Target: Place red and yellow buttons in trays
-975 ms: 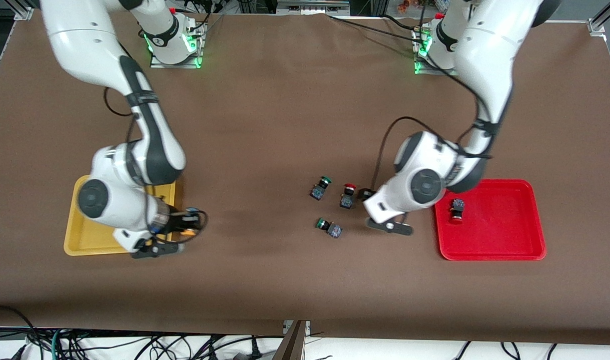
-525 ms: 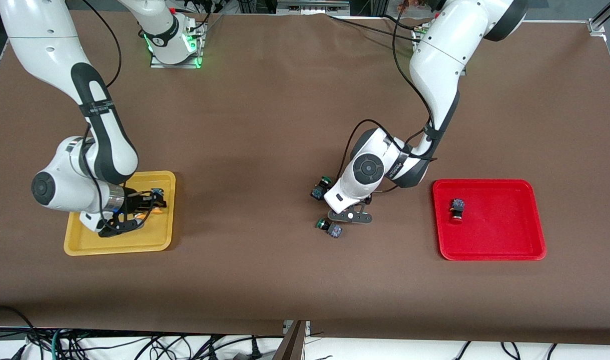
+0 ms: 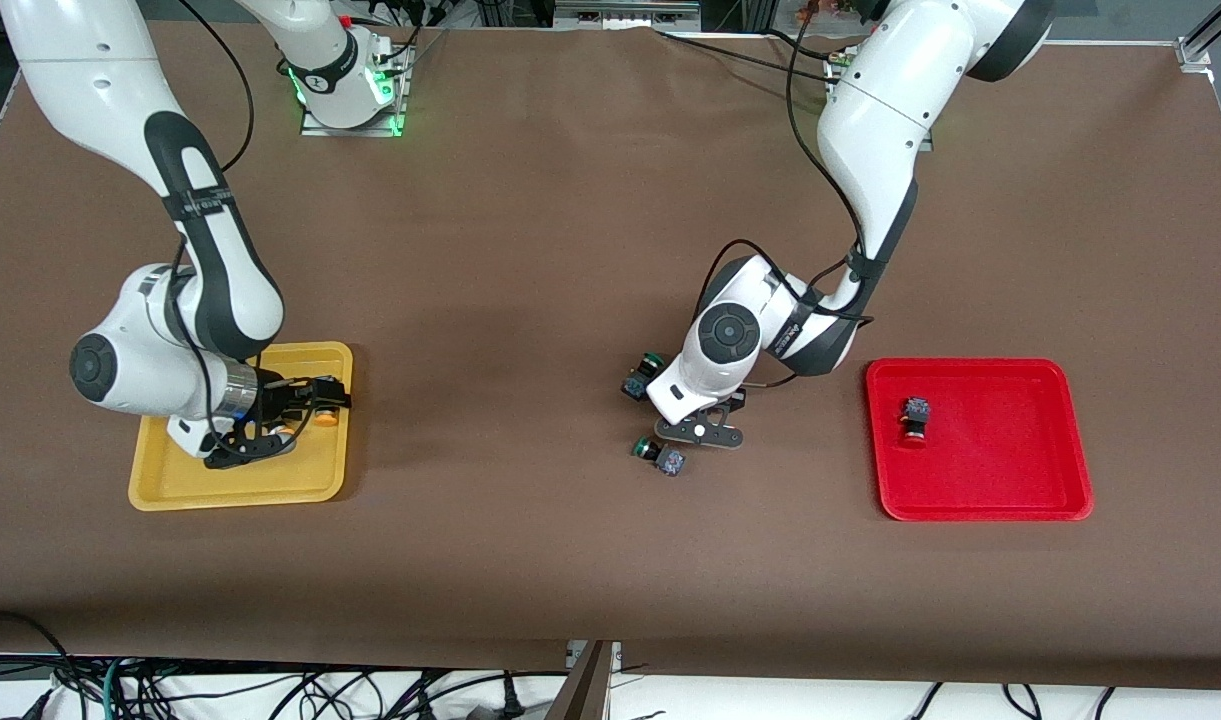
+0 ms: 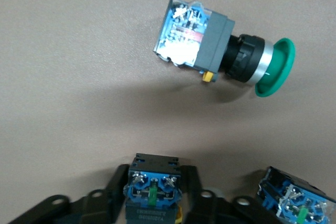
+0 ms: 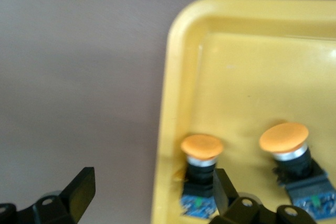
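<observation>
Gripping: left gripper [image 4: 152,203] pinches a blocky dark switch [image 4: 151,191] on the matte brown table [image 3: 530,250], beside two green-capped switches [image 3: 642,375].
Releasing: right gripper [image 5: 149,192] spread over glossy yellow tray [image 3: 170,480]; two orange-yellow domed buttons [image 5: 202,148] rest inside.
Red tray [image 3: 1020,470]: smooth, round-cornered, holds one red button [image 3: 914,416].

Robotics lab or test bench, not a home. Two white arms bolted to metal base plates [image 3: 353,105] with green status lights, along one edge of a big table [image 3: 570,250] under a plain brown cover. Aluminium framing [image 3: 1205,40] at the table corners. Loose black cables [image 3: 170,685] tangled on the floor below the table's camera-side edge. Clutter past the arm bases is probably more equipment, too cropped to tell. Parts on the table are industrial push-button switches [image 4: 220,51], sorted into plastic trays [image 3: 980,512].
</observation>
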Robot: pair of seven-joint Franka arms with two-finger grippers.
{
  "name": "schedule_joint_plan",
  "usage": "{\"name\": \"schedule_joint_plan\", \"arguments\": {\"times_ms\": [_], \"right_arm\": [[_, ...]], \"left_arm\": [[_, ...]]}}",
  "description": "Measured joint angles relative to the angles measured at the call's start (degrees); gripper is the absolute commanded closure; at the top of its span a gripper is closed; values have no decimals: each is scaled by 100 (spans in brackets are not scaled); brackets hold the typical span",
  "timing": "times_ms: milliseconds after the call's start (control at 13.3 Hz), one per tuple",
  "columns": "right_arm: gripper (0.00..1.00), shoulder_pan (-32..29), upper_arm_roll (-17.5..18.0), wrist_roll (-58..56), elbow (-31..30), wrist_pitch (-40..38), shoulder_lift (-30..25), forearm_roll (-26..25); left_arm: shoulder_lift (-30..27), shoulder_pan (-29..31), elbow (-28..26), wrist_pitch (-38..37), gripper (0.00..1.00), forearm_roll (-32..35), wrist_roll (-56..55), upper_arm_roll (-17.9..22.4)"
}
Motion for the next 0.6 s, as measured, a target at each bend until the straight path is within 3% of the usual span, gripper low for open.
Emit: {"name": "schedule_joint_plan", "arguments": {"times_ms": [75, 375, 600], "right_arm": [[0, 93, 12, 340, 150, -281, -139, -3], [0, 716, 28, 1913, 451, -1060, -942, -600], [0, 809, 17, 2302, 459, -1876, -1752, -1035]], "left_arm": [[-5, 2, 2, -28, 78, 1, 0, 5], [-117, 86, 114, -453, 79, 1, 0, 150], [-605, 592, 283, -1158, 79, 4, 299, 227]]}}
